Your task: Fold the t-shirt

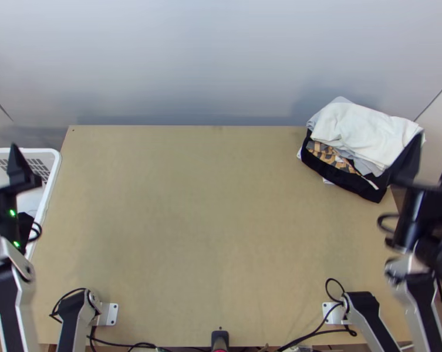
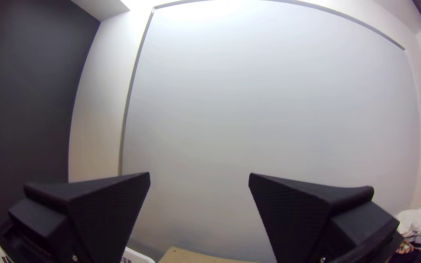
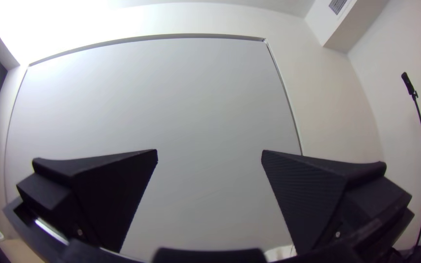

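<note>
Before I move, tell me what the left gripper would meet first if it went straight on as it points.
Probably the large pale panel beyond the table: the left gripper is open and aimed at it, with nothing seen in between. How far off it stands is unclear.

Bright overhead glare, bent lines in wrist views; top view: soft shadows on wall (image 1: pixel 203 58).

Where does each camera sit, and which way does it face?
Top: high over the table's near edge, facing steeply down; left arm and right arm show.
Left wrist: on the left arm, facing the pale wall; open left hand shows.
Right wrist: on the right arm, facing that wall; open right hand shows.
Top and left wrist share the clothes pile and white basket.
</note>
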{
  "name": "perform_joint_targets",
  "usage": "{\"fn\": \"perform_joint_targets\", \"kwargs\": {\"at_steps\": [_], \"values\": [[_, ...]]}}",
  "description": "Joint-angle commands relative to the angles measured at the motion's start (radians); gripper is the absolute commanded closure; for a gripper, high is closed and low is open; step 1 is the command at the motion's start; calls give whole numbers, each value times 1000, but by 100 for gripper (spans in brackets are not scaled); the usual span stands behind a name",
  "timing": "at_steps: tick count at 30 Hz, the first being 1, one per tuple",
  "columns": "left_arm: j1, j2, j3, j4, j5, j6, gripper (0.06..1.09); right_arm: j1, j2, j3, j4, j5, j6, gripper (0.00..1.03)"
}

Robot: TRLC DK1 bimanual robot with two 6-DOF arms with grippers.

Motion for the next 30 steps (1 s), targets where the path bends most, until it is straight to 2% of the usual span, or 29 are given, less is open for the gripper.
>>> {"fn": "perform_joint_targets", "kwargs": {"at_steps": [1, 7, 10, 12, 15, 20, 24, 26, 28, 30], "values": [[18, -192, -323, 205, -38, 37, 10, 84, -341, -291, -28, -22, -27, 3], [-135, -198, -489, 330, -73, 69, 10, 147, -503, -477, -24, -22, -52, 4], [-198, -246, -571, 361, -73, 101, 10, 188, -626, -580, -30, -25, -96, 4], [-240, -301, -620, 360, -73, 116, 10, 200, -626, -604, -19, -26, -138, 4], [-273, -396, -680, 346, -72, 130, 10, 222, -625, -627, -44, -26, -129, 4], [-321, -591, -762, 229, -62, 130, 10, 246, -626, -627, -338, -26, -93, 4], [-318, -605, -769, 185, -61, 129, 10, 243, -628, -627, -534, -25, -138, 4], [-316, -603, -769, 159, -59, 121, 10, 235, -625, -627, -616, -25, -133, 4], [-326, -605, -769, 85, -61, 122, 10, 235, -622, -626, -619, -31, -124, 4], [-326, -606, -769, -82, -61, 115, 10, 237, -623, -626, -619, -31, -124, 3]]}}
